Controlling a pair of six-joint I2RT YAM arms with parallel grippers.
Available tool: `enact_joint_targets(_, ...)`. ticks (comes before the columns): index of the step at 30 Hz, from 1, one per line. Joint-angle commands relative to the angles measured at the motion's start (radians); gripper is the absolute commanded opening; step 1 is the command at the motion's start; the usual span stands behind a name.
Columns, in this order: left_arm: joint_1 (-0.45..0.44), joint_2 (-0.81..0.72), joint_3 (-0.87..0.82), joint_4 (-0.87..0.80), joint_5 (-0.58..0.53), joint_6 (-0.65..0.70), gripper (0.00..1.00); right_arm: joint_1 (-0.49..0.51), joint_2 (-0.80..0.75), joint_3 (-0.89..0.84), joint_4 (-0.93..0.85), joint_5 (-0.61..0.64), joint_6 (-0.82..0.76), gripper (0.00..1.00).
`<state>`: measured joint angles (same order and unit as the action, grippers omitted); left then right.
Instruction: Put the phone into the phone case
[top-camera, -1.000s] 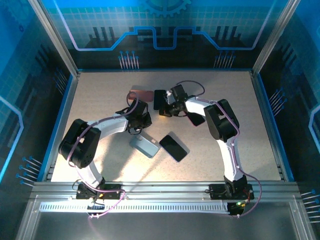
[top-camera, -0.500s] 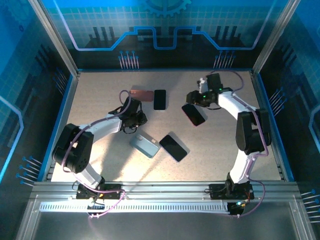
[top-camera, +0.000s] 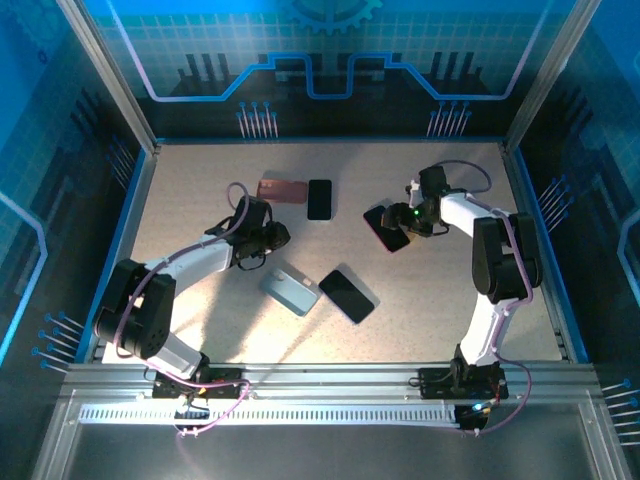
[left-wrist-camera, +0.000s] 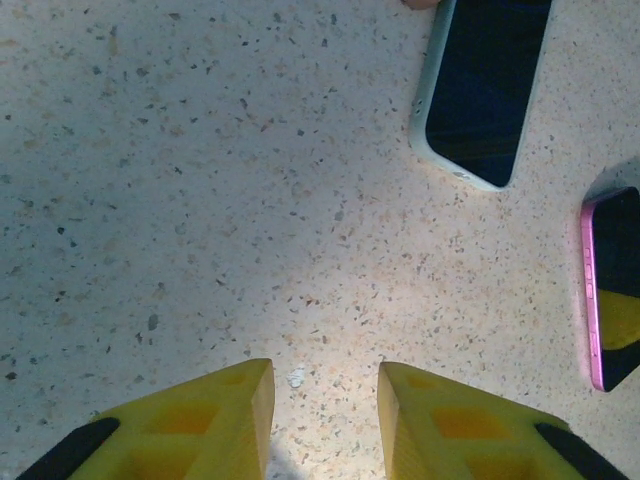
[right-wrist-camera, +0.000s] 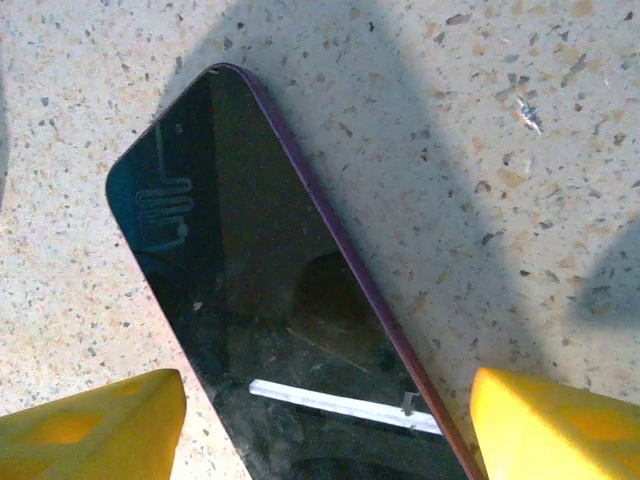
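Barely started: right gripper wide open, straddling the purple-edged phone lying flat on the table but not clamping it, left gripper open and empty near the grey-blue case, which sits well apart from that phone, so pickup and insertion both remain.

We see a phone with a dark screen and a purple rim, lying flat and slantwise on the speckled table. Our right gripper straddles its lower part with the jaws spread wide, one of the yellow fingertips on each side. A shadow falls across the phone.
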<state>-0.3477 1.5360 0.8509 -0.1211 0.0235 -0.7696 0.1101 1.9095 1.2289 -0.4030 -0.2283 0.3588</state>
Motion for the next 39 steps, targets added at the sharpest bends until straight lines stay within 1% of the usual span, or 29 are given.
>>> enact_joint_targets(1, 0.01, -0.022, -0.021, 0.017, 0.021, -0.017, 0.33, 0.002, 0.026, -0.011, 0.019, -0.003, 0.006, 0.77)
enact_joint_targets(9, 0.012, 0.012, -0.012, 0.026, 0.04, -0.02, 0.33, 0.027, 0.014, -0.038, 0.02, -0.019, 0.01, 0.78)
enact_joint_targets(14, 0.012, 0.026, -0.003, 0.033, 0.052, -0.019, 0.32, 0.07, -0.015, -0.065, 0.013, -0.011, 0.022, 0.78)
enact_joint_targets(20, 0.012, 0.018, -0.031, 0.059, 0.054, -0.042, 0.32, 0.122, -0.031, -0.074, -0.024, -0.004, 0.028, 0.78)
enact_joint_targets(24, 0.012, 0.005, -0.054, 0.072, 0.049, -0.053, 0.32, 0.14, -0.047, -0.061, -0.065, 0.038, 0.014, 0.78)
enact_joint_targets(27, 0.012, 0.002, -0.055, 0.076, 0.049, -0.048, 0.32, 0.15, -0.053, -0.035, -0.098, 0.095, -0.006, 0.79)
enact_joint_targets(29, 0.012, 0.004, -0.051, 0.07, 0.049, -0.04, 0.32, 0.156, -0.047, -0.016, -0.11, 0.14, -0.022, 0.81)
enact_joint_targets(30, 0.012, 0.005, -0.044, 0.064, 0.049, -0.037, 0.32, 0.162, -0.037, 0.004, -0.123, 0.166, -0.033, 0.83)
enact_joint_targets(32, 0.012, 0.006, -0.037, 0.06, 0.051, -0.034, 0.32, 0.173, -0.011, 0.045, -0.146, 0.205, -0.048, 0.84)
enact_joint_targets(39, 0.012, 0.004, -0.039, 0.066, 0.04, -0.032, 0.32, 0.231, 0.096, 0.169, -0.208, 0.27, -0.085, 0.84)
